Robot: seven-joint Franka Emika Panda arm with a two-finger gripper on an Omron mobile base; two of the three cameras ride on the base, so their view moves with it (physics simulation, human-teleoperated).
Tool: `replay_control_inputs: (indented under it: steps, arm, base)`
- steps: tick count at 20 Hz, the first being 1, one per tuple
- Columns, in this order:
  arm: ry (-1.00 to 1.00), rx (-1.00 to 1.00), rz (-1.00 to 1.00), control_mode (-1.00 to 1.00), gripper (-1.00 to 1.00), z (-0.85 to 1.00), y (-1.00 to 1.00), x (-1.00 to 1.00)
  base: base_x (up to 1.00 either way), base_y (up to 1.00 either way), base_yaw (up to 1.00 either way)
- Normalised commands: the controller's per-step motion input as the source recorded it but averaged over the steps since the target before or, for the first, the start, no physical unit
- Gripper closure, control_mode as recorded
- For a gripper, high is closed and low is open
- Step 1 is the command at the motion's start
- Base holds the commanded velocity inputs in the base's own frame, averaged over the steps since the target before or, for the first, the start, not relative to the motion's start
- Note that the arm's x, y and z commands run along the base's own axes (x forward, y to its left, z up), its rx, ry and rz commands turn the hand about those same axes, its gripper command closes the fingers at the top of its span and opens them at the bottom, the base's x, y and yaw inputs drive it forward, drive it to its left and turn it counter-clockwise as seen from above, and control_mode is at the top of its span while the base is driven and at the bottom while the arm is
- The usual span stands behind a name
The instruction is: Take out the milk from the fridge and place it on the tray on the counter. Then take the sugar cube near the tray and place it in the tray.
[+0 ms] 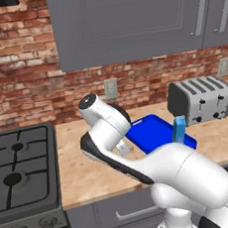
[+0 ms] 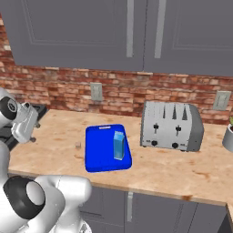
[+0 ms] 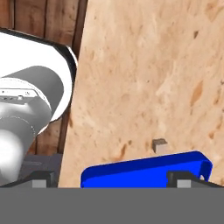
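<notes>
The gripper is open and holds nothing; its two dark tips stand wide apart at the bottom of the hand view, one on each side of the tray edge. The cube lies just short of that edge, on the bare counter, near the tray but not touching it, a little toward one tip and not in the middle of the gap. So the next move, as I judge it, is to go right toward the tray and down, short of the rim, with a small shift to the side to centre the cube between the jaws. The cube has no long axis, so the turn of the hand matters little. In the right base view the hand hangs over the left part of the counter, and the cube sits between it and the tray. The milk already stands upright inside the tray, toward its right side, well apart from the cube, so this part of the task seems done. The toaster stands further to the right and does not block. The only thing close to the path is the low rim of the tray; a finger may touch it when it goes down.
</notes>
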Motion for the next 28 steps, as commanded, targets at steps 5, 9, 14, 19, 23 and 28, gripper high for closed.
replay_control_inputs:
  steps: [5, 9, 14, 19, 23, 28]
  arm:
    - [0.01, -0.11, 0.01, -1.00, -1.00, -0.24, -0.11, 0.15]
    - [0.00, -0.09, 0.12, -1.00, -1.00, -0.25, -0.26, 0.06]
    - [0.00, -0.08, 0.21, -1.00, -1.00, -0.17, -0.13, 0.00]
    - [0.00, -0.05, 0.21, -1.00, -1.00, -0.22, -0.28, 0.00]
    - [-0.07, -0.01, 0.16, -1.00, -1.00, -0.30, -0.42, 0.00]
    - [-0.17, -0.05, 0.03, -1.00, -1.00, -0.35, -0.22, 0.00]
  base:
    - [0.00, 0.00, 0.00]
    - [0.00, 0.00, 0.00]
    - [0.00, 0.00, 0.00]
    - [0.00, 0.00, 0.00]
    - [0.00, 0.00, 0.00]
    - [0.00, 0.00, 0.00]
